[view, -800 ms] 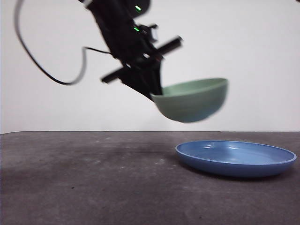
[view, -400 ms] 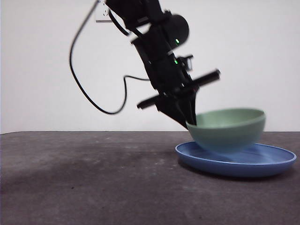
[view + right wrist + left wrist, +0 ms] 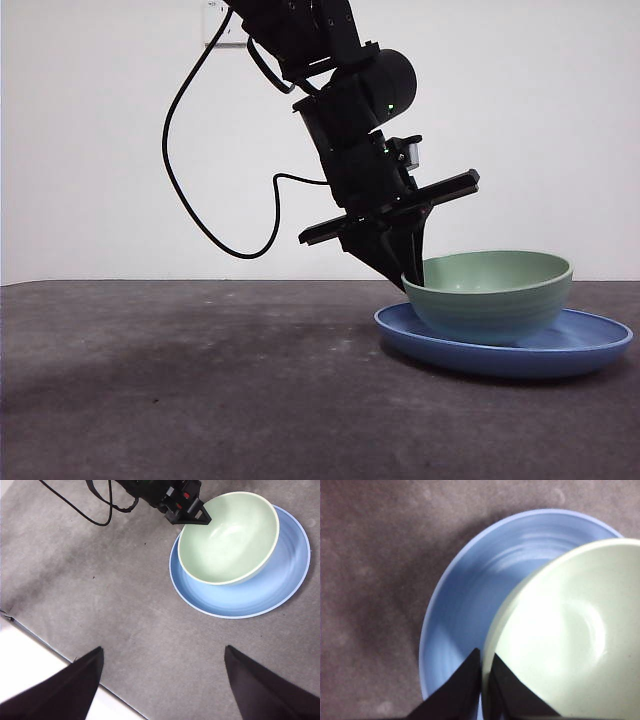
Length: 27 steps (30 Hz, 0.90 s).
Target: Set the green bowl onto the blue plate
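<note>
The pale green bowl [image 3: 490, 296] sits slightly tilted inside the blue plate [image 3: 560, 350], toward the plate's left side. My left gripper [image 3: 412, 272] reaches down from the upper left and is shut on the bowl's left rim, one jaw inside and one outside. The left wrist view shows that grip [image 3: 485, 664] on the green bowl [image 3: 570, 645] over the blue plate [image 3: 465, 610]. From above, the right wrist view shows the green bowl [image 3: 227, 537] in the blue plate [image 3: 260, 592]. My right gripper [image 3: 162, 680] hangs high over the table, open and holding nothing.
The dark grey table [image 3: 180, 380] stretches left of the plate. A black cable [image 3: 200, 215] loops down from the left arm. The table's edge [image 3: 35, 635] with a white floor strip shows in the right wrist view.
My left gripper carried the bowl rightward and down, from hanging tilted in the air to resting still slightly tilted in the blue plate.
</note>
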Available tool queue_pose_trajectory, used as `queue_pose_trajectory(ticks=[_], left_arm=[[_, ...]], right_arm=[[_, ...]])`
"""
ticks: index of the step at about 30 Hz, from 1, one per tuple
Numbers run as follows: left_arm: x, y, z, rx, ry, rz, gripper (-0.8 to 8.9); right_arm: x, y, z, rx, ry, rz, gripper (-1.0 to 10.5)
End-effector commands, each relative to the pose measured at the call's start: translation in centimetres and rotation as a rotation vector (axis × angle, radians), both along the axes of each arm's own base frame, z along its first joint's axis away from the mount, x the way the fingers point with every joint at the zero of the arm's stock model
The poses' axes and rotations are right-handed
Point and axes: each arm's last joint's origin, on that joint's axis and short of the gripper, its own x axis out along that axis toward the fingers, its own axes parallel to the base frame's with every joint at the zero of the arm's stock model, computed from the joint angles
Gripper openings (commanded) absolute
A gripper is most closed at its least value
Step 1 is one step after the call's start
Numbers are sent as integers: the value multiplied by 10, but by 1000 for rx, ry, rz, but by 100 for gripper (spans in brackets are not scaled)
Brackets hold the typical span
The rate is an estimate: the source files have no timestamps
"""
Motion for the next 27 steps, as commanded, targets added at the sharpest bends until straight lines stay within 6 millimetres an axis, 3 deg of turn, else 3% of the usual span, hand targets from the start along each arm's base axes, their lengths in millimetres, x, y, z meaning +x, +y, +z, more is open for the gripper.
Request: queue_pose_trajectory(ticks=[1,10,15,21,27], left_arm=[[-1,-8,1,-2,-6,-15,45],[-7,-13,1,4,-13,-48,220],[-8,-11,13,-12,-32,-47,339],[-10,9,60,-72,-105,-24,340],[-25,50,127,-118,-190,0,340]], right_arm=[[0,0,6,6,-15,-1,388],[0,0,6,5,-14,-1,388],[0,0,6,5,-14,-1,388],[0,0,6,4,-14,-2,388],[0,0,5,-17,-18,-22,388]])
